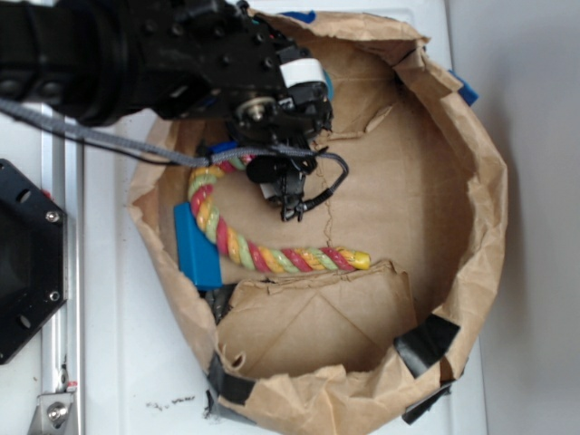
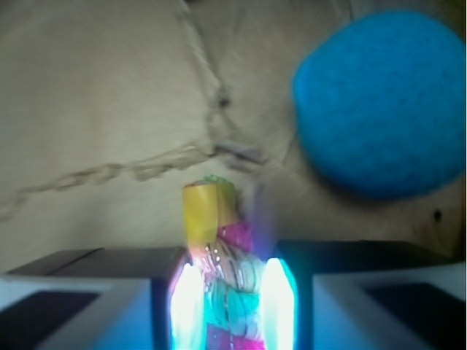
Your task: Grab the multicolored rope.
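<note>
The multicolored rope (image 1: 237,246) is lying in the middle of the exterior frame, curving from under the arm down and across to a yellow tip (image 1: 361,260) near centre, all inside a crumpled brown paper enclosure (image 1: 471,272) sitting on the white bench (image 1: 127,362). In the wrist view the end effector (image 2: 226,292) is sitting around the rope's other yellow-capped end (image 2: 208,211), the strands filling the gap between the two fingers (image 2: 87,292), so it is looking clamped on the rope or very nearly so; contact on both sides is hard to confirm through the glare. The rope is looking soft, light and floppy, with a twisted fabric surface giving good grip, so it is not likely to slip or break, but the free length will probably be sagging and dragging if lifted from one end. Taking hold further in from the tip would be safer than at the cap. A teal ball (image 2: 379,106) is sitting in the upper right of the wrist frame, apart from the rope, and a flat blue block (image 1: 195,246) is lying just beside the rope's left bend.
</note>
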### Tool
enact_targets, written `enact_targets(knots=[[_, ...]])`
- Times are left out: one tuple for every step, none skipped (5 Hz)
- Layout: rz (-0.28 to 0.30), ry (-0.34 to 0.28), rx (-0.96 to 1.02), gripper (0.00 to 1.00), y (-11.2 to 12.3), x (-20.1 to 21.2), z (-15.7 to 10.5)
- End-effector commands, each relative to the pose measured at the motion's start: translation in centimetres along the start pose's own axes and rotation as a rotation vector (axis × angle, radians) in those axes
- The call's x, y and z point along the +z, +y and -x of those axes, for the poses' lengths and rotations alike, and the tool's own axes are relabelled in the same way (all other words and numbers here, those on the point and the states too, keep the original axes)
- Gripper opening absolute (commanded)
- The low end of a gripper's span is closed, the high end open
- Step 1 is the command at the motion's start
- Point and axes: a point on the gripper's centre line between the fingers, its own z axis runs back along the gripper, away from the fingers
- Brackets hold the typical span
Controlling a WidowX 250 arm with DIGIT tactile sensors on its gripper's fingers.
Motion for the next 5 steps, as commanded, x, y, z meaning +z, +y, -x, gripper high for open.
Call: enact_targets(knots=[[0.065, -0.056, 0.097, 0.00, -1.8, 10.6, -3.9], [0.097, -0.056, 0.065, 0.00, -2.7, 14.2, -4.2], [0.082, -0.042, 0.023, 0.00, -3.5, 16.1, -3.9], [0.056, -0.064, 0.025, 0.00, -3.6, 16.0, -3.4], [0.023, -0.071, 0.003, 0.24, -3.7, 15.8, -3.2]])
